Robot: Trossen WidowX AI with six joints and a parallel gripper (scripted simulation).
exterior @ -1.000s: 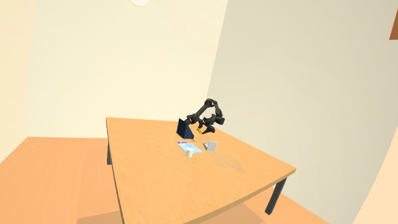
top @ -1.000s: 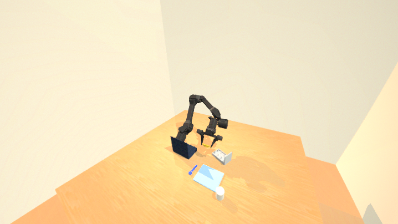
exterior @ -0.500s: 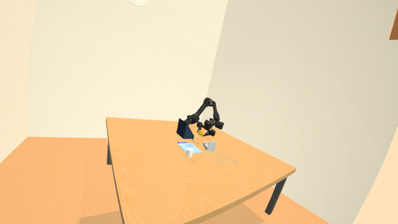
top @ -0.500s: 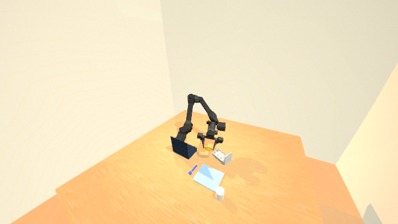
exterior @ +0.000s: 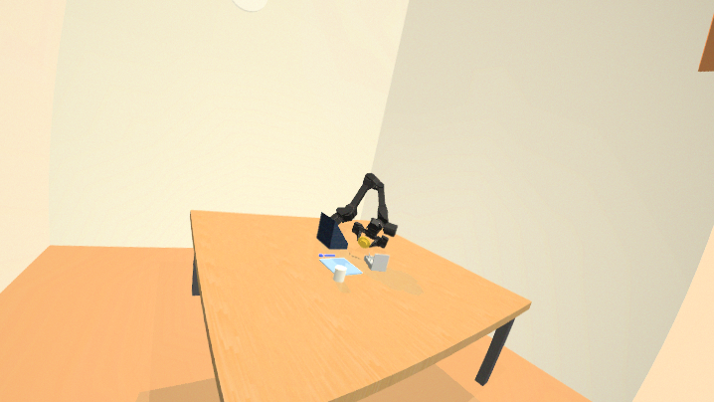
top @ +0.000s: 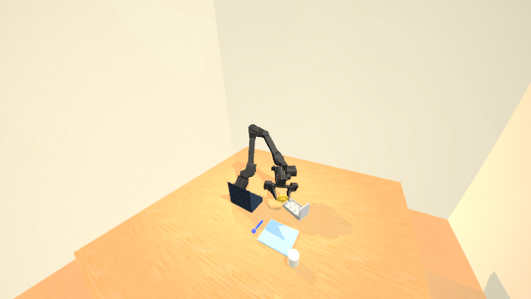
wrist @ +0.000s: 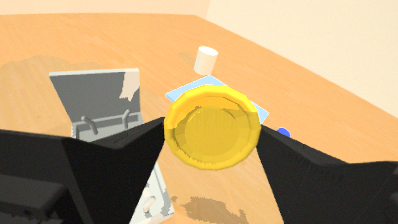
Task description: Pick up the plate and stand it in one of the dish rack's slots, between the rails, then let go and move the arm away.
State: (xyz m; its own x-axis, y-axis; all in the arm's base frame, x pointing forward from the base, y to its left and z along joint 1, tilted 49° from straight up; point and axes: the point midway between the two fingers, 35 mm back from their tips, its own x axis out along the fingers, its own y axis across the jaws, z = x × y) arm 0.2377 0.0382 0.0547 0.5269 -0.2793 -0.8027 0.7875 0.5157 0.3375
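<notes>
The yellow round plate (top: 282,198) (exterior: 363,242) (wrist: 212,131) is held by its edges in my gripper (top: 282,197) (exterior: 370,243) (wrist: 211,126), which is shut on it. The plate is in the air, tilted, with its hollow face toward the wrist camera. The pale grey dish rack (top: 297,211) (exterior: 380,262) (wrist: 97,95) stands on the table, with an upright end panel and small pegs. The plate is above and beside the rack's end away from the panel, not in a slot. In the wrist view the left finger hides part of the rack.
A dark blue L-shaped object (top: 241,197) (exterior: 330,234) stands near the arm's base. A light blue book (top: 277,240) (exterior: 339,265) (wrist: 182,92), a blue spoon (top: 257,226) (exterior: 327,255) (wrist: 284,132) and a white cylinder (top: 293,257) (exterior: 339,273) (wrist: 205,61) are on the table.
</notes>
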